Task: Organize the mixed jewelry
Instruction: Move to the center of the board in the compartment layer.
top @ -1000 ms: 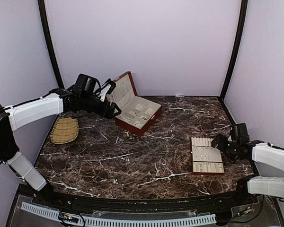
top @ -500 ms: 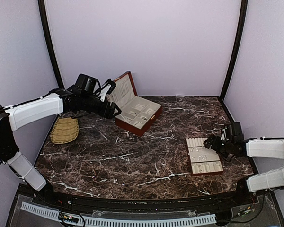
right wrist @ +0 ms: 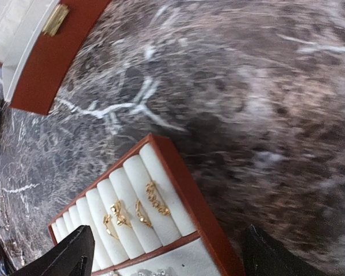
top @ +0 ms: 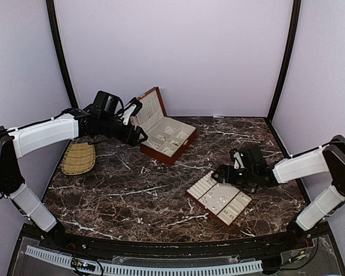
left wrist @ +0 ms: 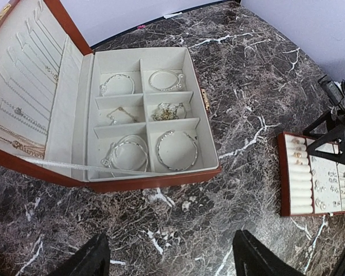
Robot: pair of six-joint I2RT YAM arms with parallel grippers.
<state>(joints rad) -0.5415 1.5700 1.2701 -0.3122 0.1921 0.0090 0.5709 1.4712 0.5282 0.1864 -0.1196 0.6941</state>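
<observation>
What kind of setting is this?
Probably a robot test booth, not a home: plain lilac walls close around a marble-patterned table with a staged wooden jewelry box and ring tray.

Glossy marbled table (top: 161, 195), wooden box (top: 173, 154), seemingly metal rings (right wrist: 155, 198)

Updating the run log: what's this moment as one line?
left end effector: open, facing open jewelry box | right end effector: partly closed, dragging ring tray | held: ring tray
</observation>
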